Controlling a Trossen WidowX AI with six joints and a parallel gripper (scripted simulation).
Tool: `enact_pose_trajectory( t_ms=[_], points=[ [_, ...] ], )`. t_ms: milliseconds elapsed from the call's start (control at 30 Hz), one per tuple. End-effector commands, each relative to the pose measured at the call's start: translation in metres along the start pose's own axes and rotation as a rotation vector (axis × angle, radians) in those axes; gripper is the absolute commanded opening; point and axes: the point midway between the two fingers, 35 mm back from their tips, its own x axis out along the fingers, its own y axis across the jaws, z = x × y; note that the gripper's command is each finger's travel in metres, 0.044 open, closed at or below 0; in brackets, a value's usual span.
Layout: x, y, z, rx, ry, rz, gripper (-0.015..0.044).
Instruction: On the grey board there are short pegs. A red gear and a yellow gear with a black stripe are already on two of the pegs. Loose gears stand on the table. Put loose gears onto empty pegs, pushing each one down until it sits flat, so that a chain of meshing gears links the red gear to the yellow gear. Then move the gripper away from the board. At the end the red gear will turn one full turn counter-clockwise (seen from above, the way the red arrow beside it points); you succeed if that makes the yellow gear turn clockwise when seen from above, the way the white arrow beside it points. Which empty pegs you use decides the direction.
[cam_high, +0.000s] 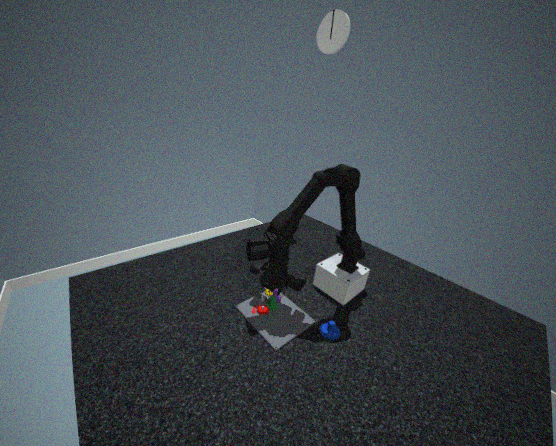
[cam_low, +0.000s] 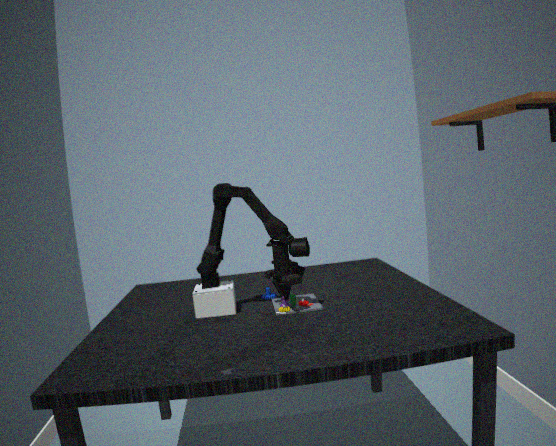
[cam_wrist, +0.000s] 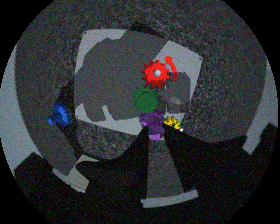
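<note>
My gripper (cam_high: 277, 291) (cam_low: 285, 298) (cam_wrist: 154, 127) points down over the board and is shut on the purple gear (cam_high: 277, 296) (cam_low: 283, 303) (cam_wrist: 151, 120). The purple gear is between the green gear (cam_high: 272, 303) (cam_low: 293, 300) (cam_wrist: 145, 99) and the yellow gear (cam_high: 268, 292) (cam_low: 284, 309) (cam_wrist: 172, 123); whether it sits flat is hidden. The green gear is on the grey board (cam_high: 275, 341) (cam_wrist: 182, 51) beside the red gear (cam_high: 263, 310) (cam_low: 304, 303) (cam_wrist: 150, 76). The blue gear (cam_high: 330, 331) (cam_low: 268, 295) (cam_wrist: 62, 115) stands on the table, off the board. Tooth contacts are too small to judge.
The arm's white base box (cam_high: 332, 284) (cam_low: 215, 302) stands behind the board in the top view. The red arrow (cam_wrist: 173, 68) lies beside the red gear. The arm's shadow covers much of the board. A wooden shelf (cam_low: 500, 106) is on the wall, far from the arm.
</note>
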Motion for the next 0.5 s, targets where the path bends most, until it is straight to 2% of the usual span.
enact_pose_trajectory(
  t_ms=[0,100,267,467],
  points=[
    [0.001,0.0,-0.001,0.091,0.001,0.0,0.0],
    [0.003,-0.001,0.0,0.13,0.001,0.0,0.0],
    [0.001,0.0,0.0,0.077,0.001,0.0,0.0131],
    [-0.009,-0.001,0.0,-0.017,0.001,0.0,0.014]
  ],
)
